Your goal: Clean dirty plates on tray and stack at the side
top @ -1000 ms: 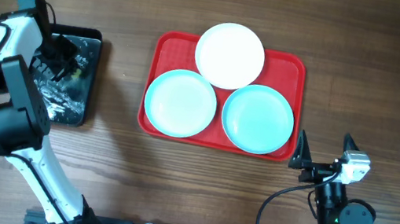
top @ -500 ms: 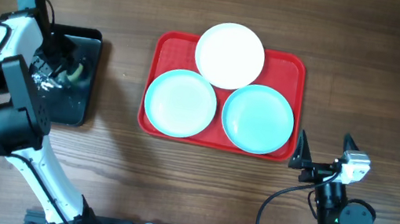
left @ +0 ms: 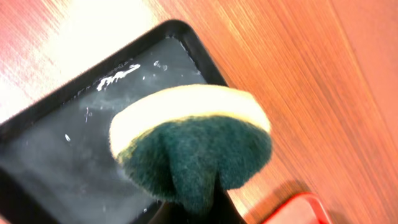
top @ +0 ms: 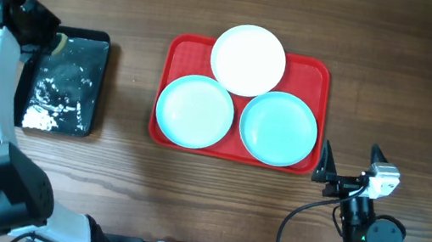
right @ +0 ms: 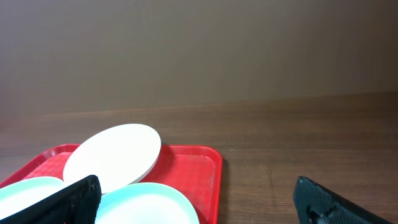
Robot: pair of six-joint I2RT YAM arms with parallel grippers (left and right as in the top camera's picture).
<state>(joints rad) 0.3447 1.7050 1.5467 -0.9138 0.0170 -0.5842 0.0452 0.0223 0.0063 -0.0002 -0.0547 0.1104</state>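
At far left, the left gripper was clamped on a yellow-and-green sponge, held over the top corner of the black tray, which carried white foam. At centre, the red tray held all three plates: the white plate lay tilted at the far rim, with one turquoise plate and a second turquoise plate side by side in front. Glossy and rigid, they would probably be light and slippery when wet, so grip at the raised rim. At lower right, the right gripper stood spread and empty.
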